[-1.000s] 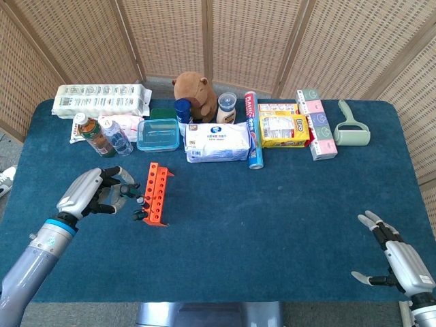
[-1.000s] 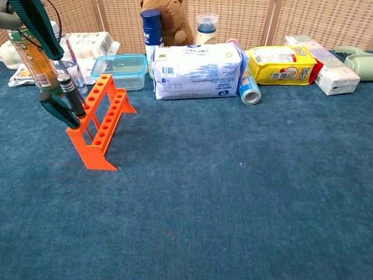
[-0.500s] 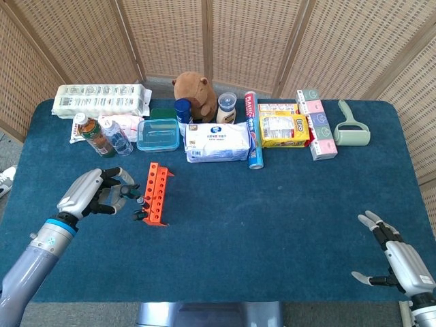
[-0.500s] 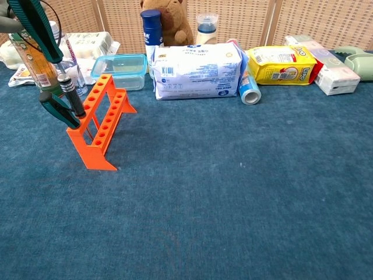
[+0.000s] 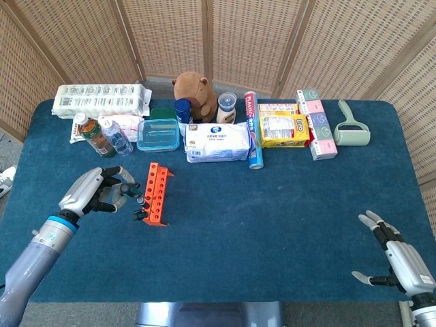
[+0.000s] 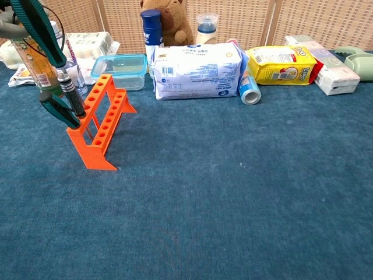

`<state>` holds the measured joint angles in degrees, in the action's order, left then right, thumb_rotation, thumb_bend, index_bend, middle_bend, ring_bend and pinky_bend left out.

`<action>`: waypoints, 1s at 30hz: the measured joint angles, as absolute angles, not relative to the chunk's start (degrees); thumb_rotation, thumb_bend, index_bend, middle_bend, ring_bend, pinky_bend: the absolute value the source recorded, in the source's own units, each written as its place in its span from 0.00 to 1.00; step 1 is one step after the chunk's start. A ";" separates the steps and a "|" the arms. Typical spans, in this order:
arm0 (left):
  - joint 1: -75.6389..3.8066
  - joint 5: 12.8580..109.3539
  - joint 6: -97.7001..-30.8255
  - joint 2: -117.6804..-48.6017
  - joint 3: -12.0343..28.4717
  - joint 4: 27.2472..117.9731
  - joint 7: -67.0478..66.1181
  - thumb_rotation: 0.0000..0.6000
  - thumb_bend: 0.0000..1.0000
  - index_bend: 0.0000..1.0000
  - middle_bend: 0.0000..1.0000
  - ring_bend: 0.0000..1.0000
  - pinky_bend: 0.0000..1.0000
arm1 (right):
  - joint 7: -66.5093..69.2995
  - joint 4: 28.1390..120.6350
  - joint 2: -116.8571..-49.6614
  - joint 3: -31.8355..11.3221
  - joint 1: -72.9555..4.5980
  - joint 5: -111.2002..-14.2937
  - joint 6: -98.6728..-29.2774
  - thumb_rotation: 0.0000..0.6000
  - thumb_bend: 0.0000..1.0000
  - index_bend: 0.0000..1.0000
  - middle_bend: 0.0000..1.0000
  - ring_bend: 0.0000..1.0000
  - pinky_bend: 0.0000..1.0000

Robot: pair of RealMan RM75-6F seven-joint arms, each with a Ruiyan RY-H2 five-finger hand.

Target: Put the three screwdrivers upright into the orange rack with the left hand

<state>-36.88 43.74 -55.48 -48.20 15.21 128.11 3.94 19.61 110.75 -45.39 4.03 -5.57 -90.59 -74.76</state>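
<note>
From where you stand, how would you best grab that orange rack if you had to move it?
Probably by the bare far end of the rack, pinching across its top bar from above. It is long and narrow, and two screwdrivers already stand leaning at the near end, so a hold there would likely knock them. The left hand holds a third beside that end.

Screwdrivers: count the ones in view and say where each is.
3. Two stand in the near end of the orange rack: one, another. The third screwdriver is held in the left robot hand, above the rack.
</note>
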 measured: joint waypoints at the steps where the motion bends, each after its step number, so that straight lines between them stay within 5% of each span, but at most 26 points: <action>1: -36.91 43.70 -55.24 -48.32 15.18 127.75 4.13 1.00 0.43 0.55 0.72 0.88 0.91 | 19.61 110.75 -45.39 4.03 -5.56 -90.60 -74.77 1.00 0.00 0.06 0.01 0.10 0.06; 30: -37.59 43.94 -48.84 -52.13 14.99 117.98 10.06 1.00 0.43 0.55 0.72 0.88 0.91 | 18.98 110.83 -45.61 4.02 -5.75 -90.26 -74.23 1.00 0.00 0.06 0.01 0.10 0.06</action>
